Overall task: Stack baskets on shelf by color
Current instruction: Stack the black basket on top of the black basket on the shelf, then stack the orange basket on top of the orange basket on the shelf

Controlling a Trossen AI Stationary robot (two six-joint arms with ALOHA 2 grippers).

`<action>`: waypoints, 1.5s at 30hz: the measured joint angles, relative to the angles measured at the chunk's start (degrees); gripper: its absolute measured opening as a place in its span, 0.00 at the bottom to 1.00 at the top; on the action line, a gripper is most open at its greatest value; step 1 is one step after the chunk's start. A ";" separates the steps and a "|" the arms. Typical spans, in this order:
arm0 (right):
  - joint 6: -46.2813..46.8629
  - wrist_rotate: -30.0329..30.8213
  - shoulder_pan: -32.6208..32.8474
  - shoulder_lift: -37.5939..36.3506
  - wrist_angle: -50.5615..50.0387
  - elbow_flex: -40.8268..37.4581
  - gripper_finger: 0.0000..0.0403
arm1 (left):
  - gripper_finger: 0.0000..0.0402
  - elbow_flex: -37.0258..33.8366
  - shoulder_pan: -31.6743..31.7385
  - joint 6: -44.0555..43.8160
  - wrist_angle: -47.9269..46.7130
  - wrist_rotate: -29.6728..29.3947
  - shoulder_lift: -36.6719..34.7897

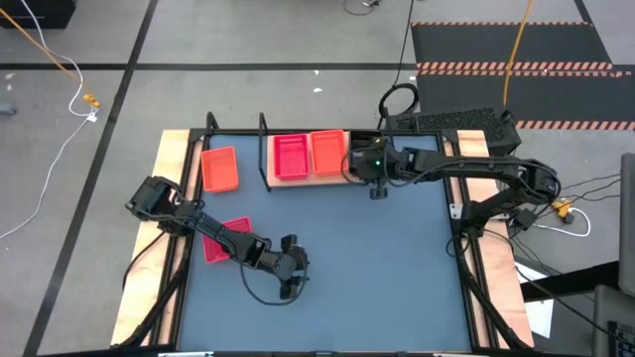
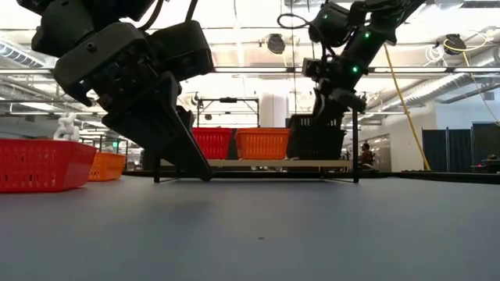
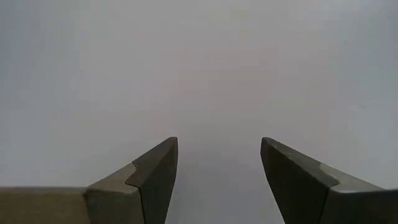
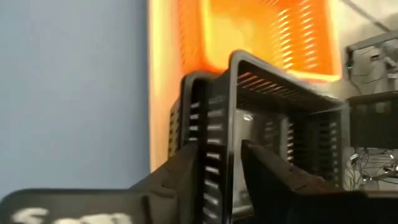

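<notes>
The wooden shelf stands at the table's far edge. On it sit a pinkish-red basket, an orange basket and, at its right end, a black basket. My right gripper is over that black basket and opening around its wall. Another orange basket rests on the table left of the shelf. A red basket lies partly under my left arm. My left gripper hangs open and empty over the table's middle, fingers pointing down. My right gripper straddles the black basket's perforated side wall, one finger inside the basket and one outside. The fingers come from above, pointing down. In the low view the basket's bottom is level with the shelf board beside the orange basket.
The blue tabletop stretches between my two arms and toward the near edge. The shelf's thin black wire frame rises at its left and far side. In the low view the red basket and the orange one stand at the left.
</notes>
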 joint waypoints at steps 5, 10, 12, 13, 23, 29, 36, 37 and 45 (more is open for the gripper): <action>6.71 0.07 0.47 -3.36 5.96 0.00 0.37 | 0.58 -0.02 0.00 -0.53 -0.67 -0.01 0.00; 14.32 -0.09 2.19 -7.88 11.76 0.05 0.38 | 0.58 -0.04 0.12 -0.39 -4.07 -0.07 -1.12; 16.14 -0.07 3.18 -9.00 12.38 0.07 0.38 | 0.58 -0.04 0.15 -0.69 -7.77 -1.24 -2.92; 16.45 -0.07 3.68 -9.31 12.44 0.07 0.38 | 0.58 -0.04 0.15 -1.15 -9.57 -2.24 -4.09; 25.54 -4.85 8.65 0.59 26.84 -1.18 0.39 | 0.58 -0.04 -1.40 -2.70 -27.74 -21.28 -17.07; 24.78 -13.00 12.42 10.79 51.70 -1.85 0.39 | 0.58 -0.06 1.06 2.81 -28.01 -24.38 -17.41; 25.15 -13.60 13.64 16.79 58.72 -1.84 0.39 | 0.58 -2.07 7.03 5.06 -35.02 -24.34 -17.50; 25.31 -13.60 13.72 17.36 58.39 -1.84 0.39 | 0.58 -2.93 7.83 5.65 -35.08 -24.34 -17.80; 12.72 -11.10 13.53 22.18 68.33 -2.23 0.39 | 0.58 -5.84 13.36 14.13 -33.65 -23.94 -17.92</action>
